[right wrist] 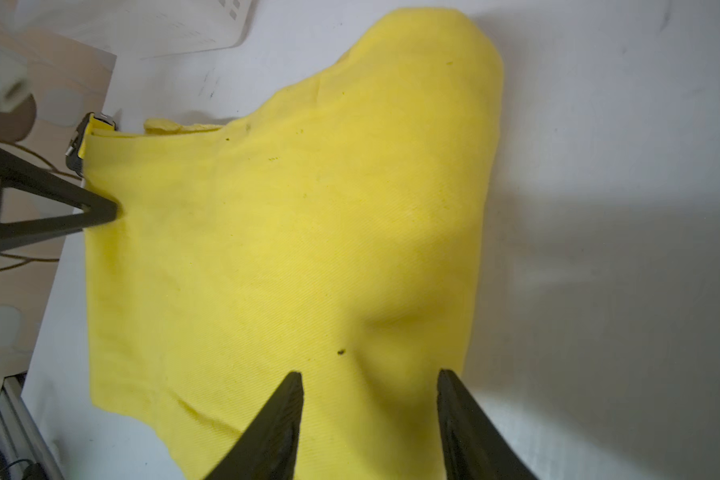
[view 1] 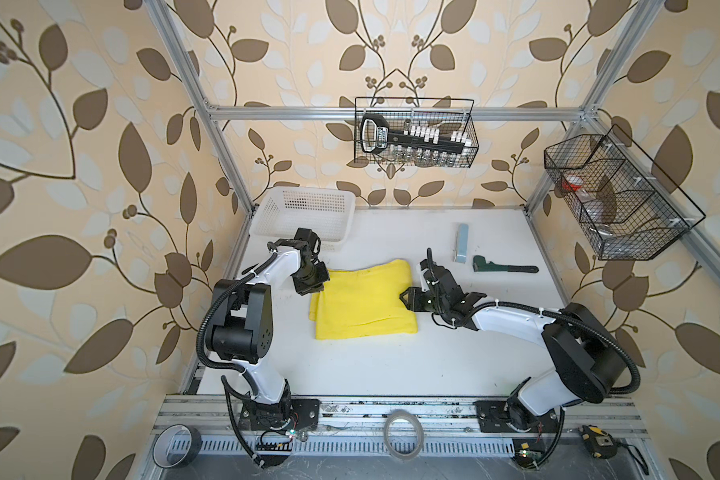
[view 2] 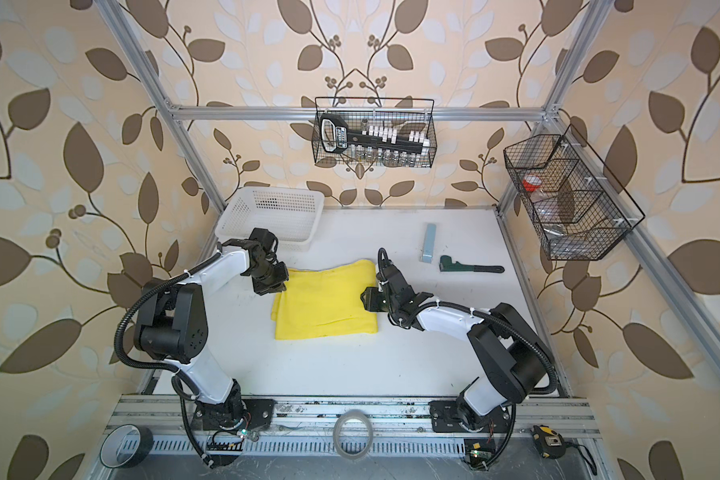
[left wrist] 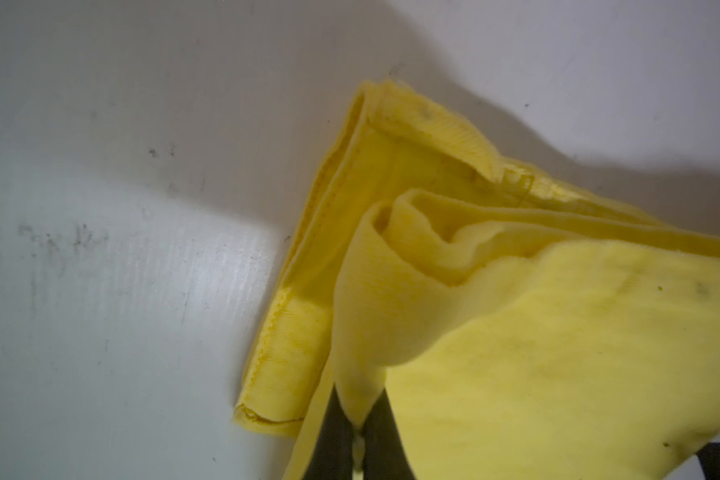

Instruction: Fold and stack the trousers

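The trousers (view 1: pixel 364 301) are lying folded in the middle of the white table (view 1: pixel 391 374). The left gripper (left wrist: pixel 360 428) is pinching a fold at their left edge, its jaws closed on the cloth. The right gripper (right wrist: pixel 369 374) is standing at their right edge with jaws apart, gripping nothing

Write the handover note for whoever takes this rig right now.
Left gripper: shut on a raised layer at the left edge of the trousers.
Right gripper: open over their right edge, gripping nothing.
Trousers: mid-table, a rough layered rectangle with uneven left corners.
Done: first folds.
Left: finish this fold, square it up, stack.
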Controlling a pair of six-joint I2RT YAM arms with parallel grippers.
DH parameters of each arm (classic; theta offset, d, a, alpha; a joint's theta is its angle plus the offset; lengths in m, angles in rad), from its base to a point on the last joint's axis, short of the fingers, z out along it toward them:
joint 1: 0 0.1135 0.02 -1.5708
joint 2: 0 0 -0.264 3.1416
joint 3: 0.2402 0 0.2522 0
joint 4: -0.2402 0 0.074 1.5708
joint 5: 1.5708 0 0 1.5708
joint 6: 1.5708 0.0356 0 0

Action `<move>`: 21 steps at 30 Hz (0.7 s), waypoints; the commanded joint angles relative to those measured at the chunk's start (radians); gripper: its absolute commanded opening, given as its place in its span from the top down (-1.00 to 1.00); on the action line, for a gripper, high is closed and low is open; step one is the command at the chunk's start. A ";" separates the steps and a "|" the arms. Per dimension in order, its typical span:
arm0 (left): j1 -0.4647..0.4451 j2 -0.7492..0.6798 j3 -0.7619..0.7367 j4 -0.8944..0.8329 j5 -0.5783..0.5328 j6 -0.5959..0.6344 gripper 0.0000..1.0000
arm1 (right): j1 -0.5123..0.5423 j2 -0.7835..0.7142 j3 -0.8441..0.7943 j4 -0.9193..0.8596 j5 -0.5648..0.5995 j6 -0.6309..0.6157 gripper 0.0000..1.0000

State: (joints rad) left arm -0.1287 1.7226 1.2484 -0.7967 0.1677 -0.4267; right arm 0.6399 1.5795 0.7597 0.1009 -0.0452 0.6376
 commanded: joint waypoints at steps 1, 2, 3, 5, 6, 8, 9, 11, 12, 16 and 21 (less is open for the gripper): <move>-0.034 -0.042 0.093 -0.084 -0.046 0.064 1.00 | 0.022 0.033 -0.022 0.050 -0.012 -0.027 0.00; -0.039 -0.041 0.116 -0.101 -0.062 0.080 1.00 | 0.029 0.043 -0.026 0.056 -0.011 -0.029 0.02; -0.041 -0.041 0.133 -0.111 -0.075 0.093 1.00 | 0.034 0.050 -0.032 0.064 -0.010 -0.031 0.04; -0.042 -0.040 0.163 -0.122 -0.082 0.116 1.00 | 0.042 0.065 -0.049 0.088 -0.004 -0.032 0.08; -0.043 -0.037 0.176 -0.125 -0.077 0.123 1.00 | 0.046 0.072 -0.053 0.093 0.000 -0.033 0.10; -0.050 -0.031 0.207 -0.130 -0.063 0.140 1.00 | 0.054 0.082 -0.068 0.109 0.006 -0.041 0.13; -0.056 -0.030 0.216 -0.126 -0.060 0.148 1.00 | 0.056 0.083 -0.077 0.119 0.005 -0.043 0.15; -0.068 -0.018 0.247 -0.128 -0.057 0.167 1.00 | 0.062 0.083 -0.095 0.135 0.004 -0.045 0.20; -0.069 -0.008 0.265 -0.135 -0.058 0.176 1.00 | 0.066 0.079 -0.103 0.143 0.005 -0.046 0.22; -0.072 0.018 0.303 -0.125 -0.067 0.203 1.00 | 0.088 0.056 -0.119 0.158 0.025 -0.059 0.31; -0.082 0.054 0.309 -0.056 -0.126 0.240 1.00 | 0.117 0.071 -0.118 0.128 0.103 -0.089 0.39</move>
State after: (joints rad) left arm -0.2047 1.7580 1.5276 -0.8993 0.0944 -0.2363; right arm 0.7425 1.6417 0.6655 0.2604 0.0086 0.5838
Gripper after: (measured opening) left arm 0.054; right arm 0.309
